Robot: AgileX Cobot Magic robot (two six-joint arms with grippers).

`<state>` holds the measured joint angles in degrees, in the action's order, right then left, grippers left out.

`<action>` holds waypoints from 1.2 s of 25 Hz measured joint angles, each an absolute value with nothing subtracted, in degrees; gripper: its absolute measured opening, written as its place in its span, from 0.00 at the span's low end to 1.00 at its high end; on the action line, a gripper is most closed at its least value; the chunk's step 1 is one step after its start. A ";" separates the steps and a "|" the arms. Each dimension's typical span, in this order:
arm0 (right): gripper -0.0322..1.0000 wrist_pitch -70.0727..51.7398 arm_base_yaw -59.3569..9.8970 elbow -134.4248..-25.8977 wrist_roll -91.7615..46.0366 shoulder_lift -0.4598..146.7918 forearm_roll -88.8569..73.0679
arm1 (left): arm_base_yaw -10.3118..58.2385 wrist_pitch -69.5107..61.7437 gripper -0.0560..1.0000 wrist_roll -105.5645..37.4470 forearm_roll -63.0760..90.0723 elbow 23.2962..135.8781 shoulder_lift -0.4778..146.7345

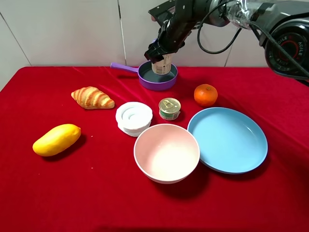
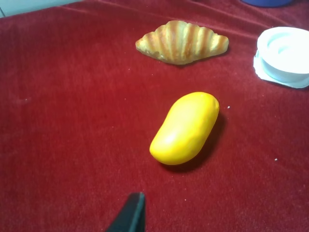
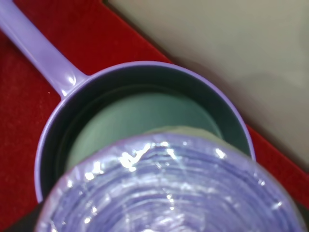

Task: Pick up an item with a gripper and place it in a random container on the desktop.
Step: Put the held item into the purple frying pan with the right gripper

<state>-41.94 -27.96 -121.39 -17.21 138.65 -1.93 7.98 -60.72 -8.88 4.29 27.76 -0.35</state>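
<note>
My right gripper [image 1: 157,52] reaches in from the upper right at the back of the red desktop [image 1: 96,193] and is shut on the item [image 1: 162,65], an upright canister with a beige label. The canister's base sits within the rim of the container [image 1: 146,80], a purple saucepan whose handle points left. I cannot tell if it touches the bottom. In the right wrist view the item's lilac wrapped top [image 3: 169,188] fills the foreground above the container's dark inside [image 3: 140,113]. Only one black fingertip [image 2: 131,213] of my left gripper shows, above bare cloth near the mango.
On the left lie a croissant [image 1: 92,97] and a yellow mango [image 1: 56,139]. In the middle are a white ridged jar [image 1: 133,117], a gold-lidded tin [image 1: 170,108] and a pink bowl [image 1: 166,126]. To the right are an orange [image 1: 205,94] and a blue plate [image 1: 227,140].
</note>
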 joint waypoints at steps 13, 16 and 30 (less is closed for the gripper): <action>0.49 -41.13 -27.96 -121.52 -19.09 141.70 -4.90 | 7.98 -60.72 0.98 -8.88 4.29 27.76 -0.35; 0.49 -41.24 -27.96 -121.52 -19.20 141.70 -4.96 | 7.98 -60.72 0.98 -8.88 4.29 27.76 -0.35; 0.49 -41.07 -27.96 -121.52 -19.26 141.70 -4.96 | 7.98 -60.72 0.98 -8.88 4.29 27.76 -0.35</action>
